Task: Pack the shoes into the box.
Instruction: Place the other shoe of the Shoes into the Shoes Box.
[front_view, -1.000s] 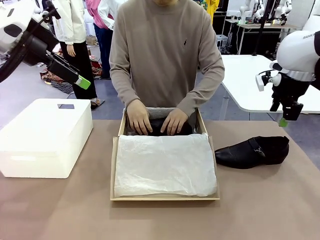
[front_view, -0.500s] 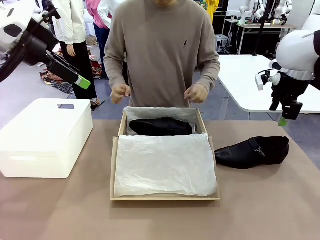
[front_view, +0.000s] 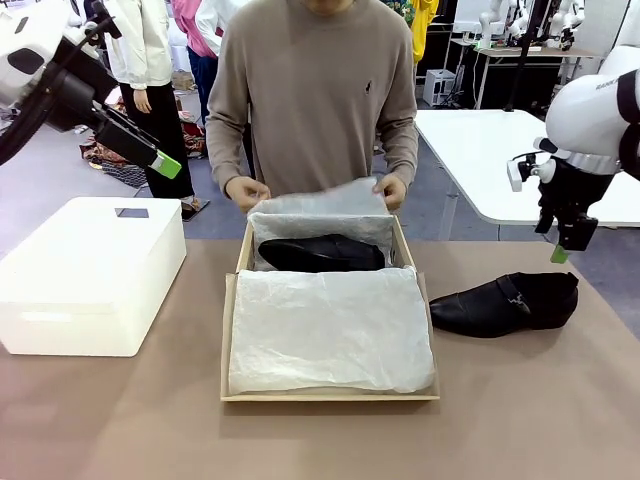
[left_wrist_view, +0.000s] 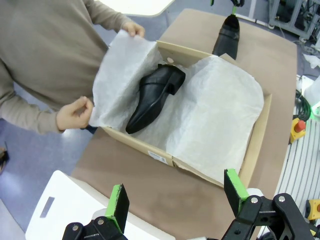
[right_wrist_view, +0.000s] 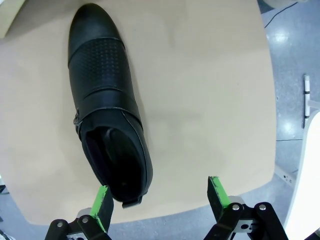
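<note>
The tan box (front_view: 227, 340) lies open mid-table, lined with white tissue paper (front_view: 328, 328). One black shoe (front_view: 322, 253) lies across its far end, also seen as the shoe (left_wrist_view: 152, 95) inside the box (left_wrist_view: 256, 145). The other shoe (front_view: 505, 303) lies on the table to the box's right, heel toward the right edge. My right gripper (front_view: 559, 252) hangs open above that heel; its own view looks down on the shoe (right_wrist_view: 107, 105) from the gripper (right_wrist_view: 160, 196). My left gripper (front_view: 166, 164) is open, high at the far left, well off the box (left_wrist_view: 175, 192). The person's hands (front_view: 247, 190) lift a tissue sheet over the far end.
A large white rounded box (front_view: 90, 270) stands on the table's left side. The table's right edge (right_wrist_view: 267, 100) runs close to the loose shoe. Another white table (front_view: 490, 160) stands behind at the right. People stand in the background at the left.
The person's hands have left the shoe in the box and now hold up a tissue sheet at its far edge. My right gripper has lowered slightly; the left arm is still.
</note>
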